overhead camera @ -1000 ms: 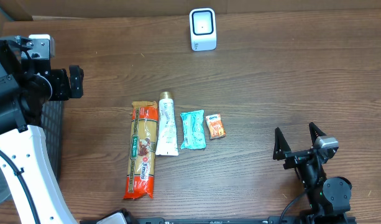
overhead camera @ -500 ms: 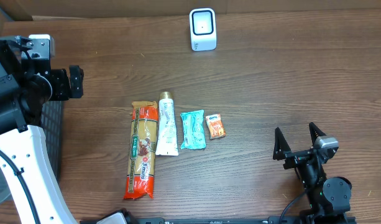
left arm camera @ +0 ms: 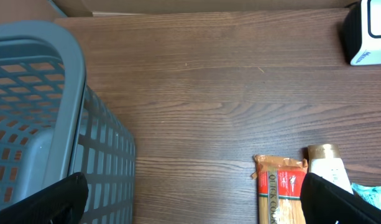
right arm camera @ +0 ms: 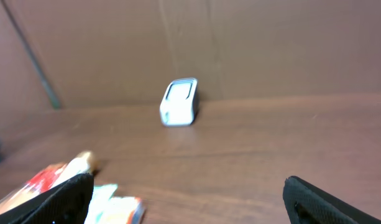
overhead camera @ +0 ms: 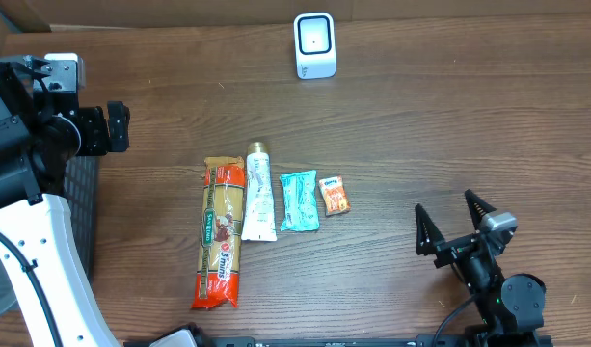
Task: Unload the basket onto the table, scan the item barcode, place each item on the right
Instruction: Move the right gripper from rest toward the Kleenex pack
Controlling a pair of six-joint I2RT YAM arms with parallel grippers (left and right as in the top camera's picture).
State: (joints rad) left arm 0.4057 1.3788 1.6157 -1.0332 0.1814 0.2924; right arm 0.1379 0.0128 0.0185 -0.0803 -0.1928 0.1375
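Note:
Four items lie in a row mid-table: a long orange pasta pack (overhead camera: 221, 231), a white tube (overhead camera: 258, 196), a teal packet (overhead camera: 299, 200) and a small orange packet (overhead camera: 335, 195). The white barcode scanner (overhead camera: 314, 44) stands at the far edge. My right gripper (overhead camera: 445, 206) is open and empty, right of the row near the front edge. Its own view is blurred, with the scanner (right arm camera: 179, 102) ahead and the items at lower left. My left gripper (overhead camera: 121, 127) is open at the far left. In its view the pasta pack (left arm camera: 280, 193) and tube (left arm camera: 327, 168) sit by its right finger (left arm camera: 339, 202).
A grey mesh basket (left arm camera: 53, 124) fills the left of the left wrist view, standing at the table's left edge (overhead camera: 83, 212). A brown cardboard wall rises behind the scanner (right arm camera: 271, 43).
The right gripper has shifted a little to the left and turned slightly toward the items. The left arm and the items have not moved.

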